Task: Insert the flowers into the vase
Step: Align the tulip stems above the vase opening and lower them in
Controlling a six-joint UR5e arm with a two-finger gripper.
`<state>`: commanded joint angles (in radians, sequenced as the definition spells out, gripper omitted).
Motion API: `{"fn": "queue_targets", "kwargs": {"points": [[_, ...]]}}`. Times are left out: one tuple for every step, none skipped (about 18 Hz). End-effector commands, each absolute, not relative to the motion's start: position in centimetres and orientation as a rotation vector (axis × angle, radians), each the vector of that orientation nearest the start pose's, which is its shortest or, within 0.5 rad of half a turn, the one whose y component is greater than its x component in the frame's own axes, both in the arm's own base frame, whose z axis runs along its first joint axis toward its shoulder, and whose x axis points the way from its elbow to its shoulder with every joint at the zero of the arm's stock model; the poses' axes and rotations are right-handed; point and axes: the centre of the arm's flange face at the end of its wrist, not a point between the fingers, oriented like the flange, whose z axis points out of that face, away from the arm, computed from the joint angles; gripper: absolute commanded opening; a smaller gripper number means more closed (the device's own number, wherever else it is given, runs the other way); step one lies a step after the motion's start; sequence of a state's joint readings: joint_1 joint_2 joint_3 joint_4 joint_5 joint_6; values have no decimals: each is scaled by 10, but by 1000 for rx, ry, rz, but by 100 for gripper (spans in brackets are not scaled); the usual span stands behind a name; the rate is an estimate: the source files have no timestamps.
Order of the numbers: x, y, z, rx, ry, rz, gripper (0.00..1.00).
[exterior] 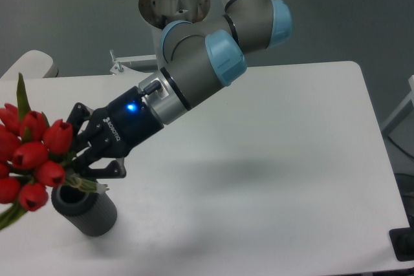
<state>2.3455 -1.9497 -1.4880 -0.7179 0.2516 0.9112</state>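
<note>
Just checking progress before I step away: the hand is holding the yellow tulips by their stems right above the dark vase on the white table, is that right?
Not quite: the tulips are red, not yellow. The camera view shows it. The rest holds: the hand grips them by the stems just above the dark vase on the white table.

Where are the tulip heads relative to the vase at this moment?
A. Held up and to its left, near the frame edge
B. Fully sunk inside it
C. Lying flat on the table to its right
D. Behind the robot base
A: the hand grips the flowers by the stems, heads above-left of the vase.
</note>
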Motion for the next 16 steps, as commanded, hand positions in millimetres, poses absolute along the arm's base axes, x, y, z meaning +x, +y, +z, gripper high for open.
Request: {"fn": "queue_targets", "kwargs": {"points": [[-273,613,475,-1739,519,-542,24],[-268,615,475,-1737,529,-544,24],[-267,615,474,-1729,540,-542,24],[-264,616,469,-1727,551,-542,24],[-255,618,467,-1718,576,-541,24],[-253,619,464,-1711,587,-542,24],[-251,618,464,-1698,593,-551,25],[-249,619,462,-1685,594,-567,25],[-247,619,458,-1685,590,-579,25],[-245,618,455,-1682,591,-586,25],[-245,617,455,-1682,591,-584,25],[-244,617,455,-1682,592,-585,25],[-243,618,455,-1681,595,-585,25],[-243,618,454,-1681,595,-585,25],[-243,619,452,-1683,593,-590,25],[-242,618,449,-1686,588,-596,25]]}}
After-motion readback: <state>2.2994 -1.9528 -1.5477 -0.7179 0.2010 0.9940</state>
